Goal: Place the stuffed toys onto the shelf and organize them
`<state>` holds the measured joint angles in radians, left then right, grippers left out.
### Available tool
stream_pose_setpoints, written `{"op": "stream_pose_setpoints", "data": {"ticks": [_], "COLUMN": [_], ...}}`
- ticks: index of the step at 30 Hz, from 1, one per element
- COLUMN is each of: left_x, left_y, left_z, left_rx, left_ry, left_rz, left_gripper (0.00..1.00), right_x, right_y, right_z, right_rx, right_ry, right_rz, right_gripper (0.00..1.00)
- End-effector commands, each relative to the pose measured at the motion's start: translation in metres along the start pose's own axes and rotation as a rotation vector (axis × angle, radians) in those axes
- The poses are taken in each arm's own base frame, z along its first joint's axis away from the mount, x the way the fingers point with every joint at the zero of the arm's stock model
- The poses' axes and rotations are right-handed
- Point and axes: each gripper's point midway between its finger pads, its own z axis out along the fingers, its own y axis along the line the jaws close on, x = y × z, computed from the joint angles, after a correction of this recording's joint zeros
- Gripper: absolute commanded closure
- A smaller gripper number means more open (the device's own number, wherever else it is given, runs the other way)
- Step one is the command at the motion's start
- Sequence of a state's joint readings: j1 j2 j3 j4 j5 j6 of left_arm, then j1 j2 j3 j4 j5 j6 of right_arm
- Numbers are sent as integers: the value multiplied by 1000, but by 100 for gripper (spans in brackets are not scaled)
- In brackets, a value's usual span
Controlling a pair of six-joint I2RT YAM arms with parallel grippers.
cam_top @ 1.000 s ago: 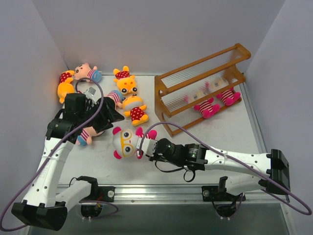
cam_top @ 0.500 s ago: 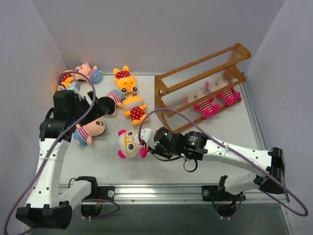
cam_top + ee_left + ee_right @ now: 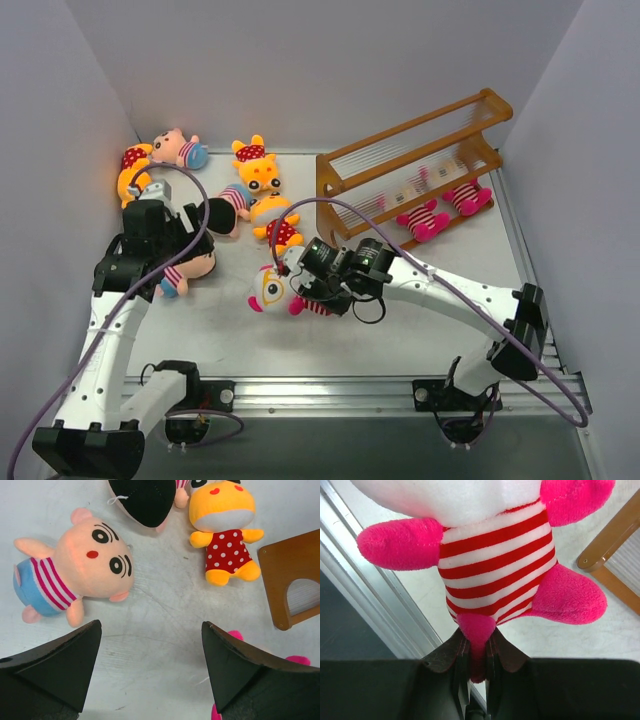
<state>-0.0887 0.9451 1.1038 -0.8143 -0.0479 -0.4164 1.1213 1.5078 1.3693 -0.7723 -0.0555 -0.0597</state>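
clamping one magenta limb, the right gripper (image 3: 476, 670) holds the white-faced red-striped plush doll (image 3: 495, 575), which extends straight ahead of its jaws.

1. Right wrist view: striped doll (image 3: 495, 565) has its head cut off by the top edge. One magenta leg is lost between the fingers of the right end effector (image 3: 477, 655).
2. Left wrist view: yellow bear (image 3: 226, 540) is cropped above the muzzle. Shelf (image 3: 290, 580) shows one end panel only.
3. Top view: two shelved dolls (image 3: 428, 218) have upper bodies blurred behind the rods.
4. Boy doll (image 3: 192, 265) is partly under the left arm (image 3: 125, 275).
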Motion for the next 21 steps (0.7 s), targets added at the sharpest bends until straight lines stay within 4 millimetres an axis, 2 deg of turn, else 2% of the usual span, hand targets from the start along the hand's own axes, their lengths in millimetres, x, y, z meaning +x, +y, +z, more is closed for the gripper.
{"op": "stream_pose_setpoints", "data": {"ticks": [1, 3, 8, 10, 11, 14, 16, 19, 21], "left_x": [-9, -4, 6, 8, 13, 14, 16, 16, 16], "left_y": [1, 2, 4, 3, 3, 4, 5, 7, 7], "left_z": [9, 13, 24, 28, 31, 34, 35, 32, 31], "left_rx": [-13, -19, -38, -41, -43, -58, -69, -87, -90], "left_ry": [-70, -65, -75, -82, -71, -80, -83, -93, -96], "left_rz": [43, 49, 77, 86, 95, 112, 132, 152, 154], "left_gripper": [11, 11, 11, 11, 11, 11, 11, 11, 11], "right_x": [10, 13, 20, 33, 47, 58, 54, 66, 70], "right_y": [-20, -26, -25, -30, -31, -35, -38, -49, -64], "right_z": [4, 11, 19, 21, 25, 21, 13, 4, -4], "right_rx": [37, 45, 38, 61, 92, 119, 125, 153, 213], "right_ry": [114, 149, 168, 206, 242, 221, 154, 139, 110], "right_rz": [71, 108, 247, 308, 347, 412, 481, 570, 617], "right_gripper": [100, 100, 100, 100, 100, 100, 100, 100, 100]}}
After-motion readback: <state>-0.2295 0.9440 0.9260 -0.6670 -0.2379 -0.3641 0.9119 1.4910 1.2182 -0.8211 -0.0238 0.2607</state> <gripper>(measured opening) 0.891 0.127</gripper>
